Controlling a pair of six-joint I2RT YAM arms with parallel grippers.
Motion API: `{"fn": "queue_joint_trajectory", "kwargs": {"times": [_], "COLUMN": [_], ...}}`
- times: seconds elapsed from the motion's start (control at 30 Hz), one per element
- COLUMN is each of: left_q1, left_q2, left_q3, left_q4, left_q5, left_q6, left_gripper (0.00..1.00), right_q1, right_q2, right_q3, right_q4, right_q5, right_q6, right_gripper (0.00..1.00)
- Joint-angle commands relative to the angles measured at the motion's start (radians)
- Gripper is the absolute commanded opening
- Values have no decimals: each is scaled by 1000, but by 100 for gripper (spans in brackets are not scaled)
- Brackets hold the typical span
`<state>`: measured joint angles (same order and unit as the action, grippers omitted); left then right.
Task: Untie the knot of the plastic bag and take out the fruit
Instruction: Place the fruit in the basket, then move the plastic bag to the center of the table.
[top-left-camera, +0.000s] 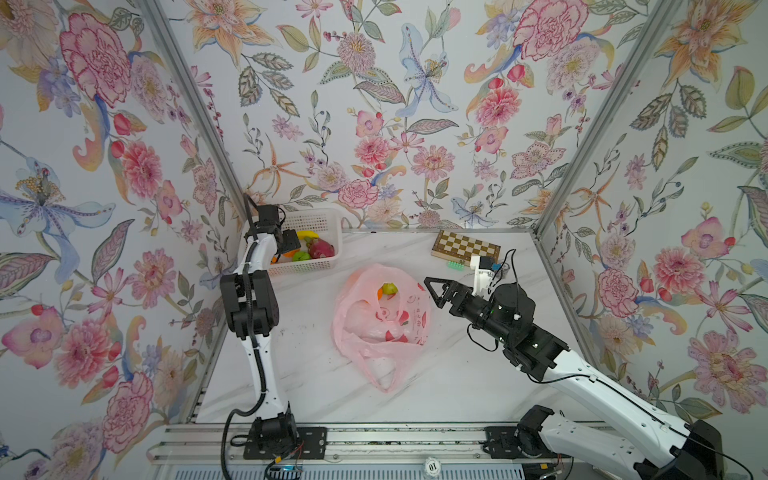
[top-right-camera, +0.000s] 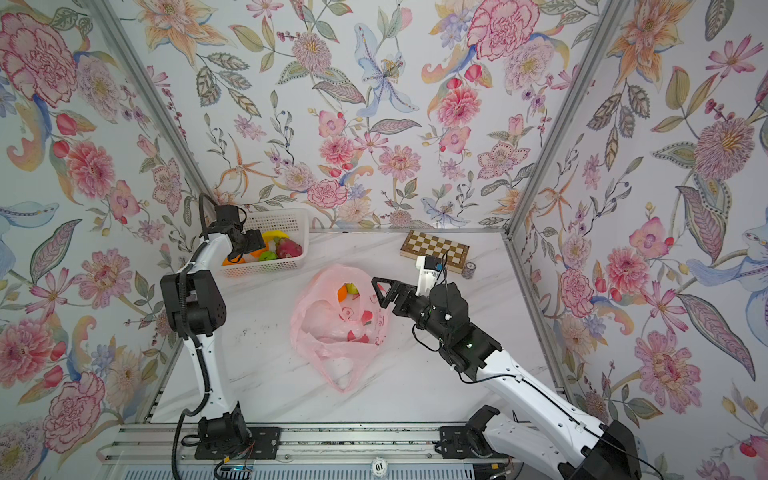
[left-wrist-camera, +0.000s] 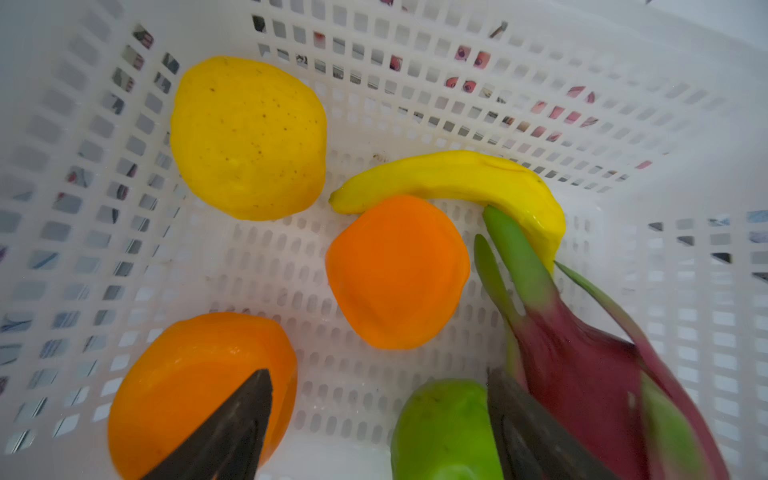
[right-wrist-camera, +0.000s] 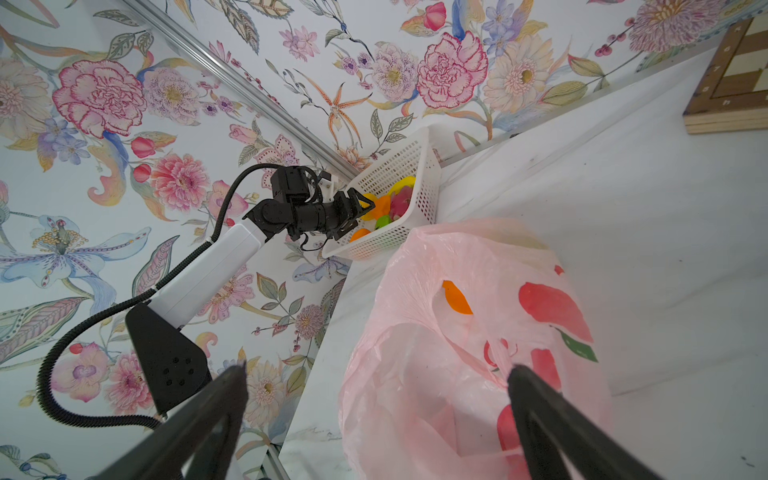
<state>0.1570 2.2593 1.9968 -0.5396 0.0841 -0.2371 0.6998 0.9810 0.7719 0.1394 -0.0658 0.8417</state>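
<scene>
Fruit (left-wrist-camera: 397, 272), orange, yellow, green and magenta, lies in a white perforated basket (top-left-camera: 320, 214) under the spread, empty left claw (left-wrist-camera: 378, 376). The right claw (right-wrist-camera: 376, 370), also spread, hovers beside the translucent pink plastic bag (top-left-camera: 374, 328) on the surface (top-left-camera: 457, 374).

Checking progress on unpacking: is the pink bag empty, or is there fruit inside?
Not empty: the plastic bag lies open, and an orange and a green fruit show inside its mouth.
</scene>
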Motion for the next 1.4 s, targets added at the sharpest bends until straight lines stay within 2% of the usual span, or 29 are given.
{"fn": "queue_joint_trajectory", "kwargs": {"times": [0.0,0.13,0.23,0.4,0.53,0.63,0.77,0.87,0.97,1.07,1.37], "left_q1": [6,-6,-45,-199,-371,-505,-655,-710,-747,-767,-770], "left_q2": [-172,-362,-512,-687,-804,-865,-927,-972,-1002,-998,-797], "left_q3": [-93,-288,-425,-560,-655,-749,-882,-973,-1044,-1078,-973], "left_q4": [79,193,269,303,287,306,280,254,267,232,151], "left_q5": [36,109,160,171,137,120,145,228,233,191,-9], "left_q6": [-37,-93,-122,-96,14,207,687,998,1232,1476,1772], "left_gripper": [85,84,79,76,77,81,86,87,87,88,90], "right_q1": [9,16,31,63,73,70,50,34,26,22,-1], "right_q2": [-14,6,45,148,230,257,251,233,209,181,141], "right_q3": [20,29,53,104,148,146,111,82,58,33,-24], "right_q4": [-15,-46,-91,-141,-192,-217,-218,-217,-214,-203,-163], "right_q5": [14,24,46,70,88,121,129,128,121,126,106], "right_q6": [-7,-26,-56,-108,-122,-112,-83,-63,-54,-49,-34], "right_gripper": [99,99,99,95,87,85,85,85,85,86,87]}}
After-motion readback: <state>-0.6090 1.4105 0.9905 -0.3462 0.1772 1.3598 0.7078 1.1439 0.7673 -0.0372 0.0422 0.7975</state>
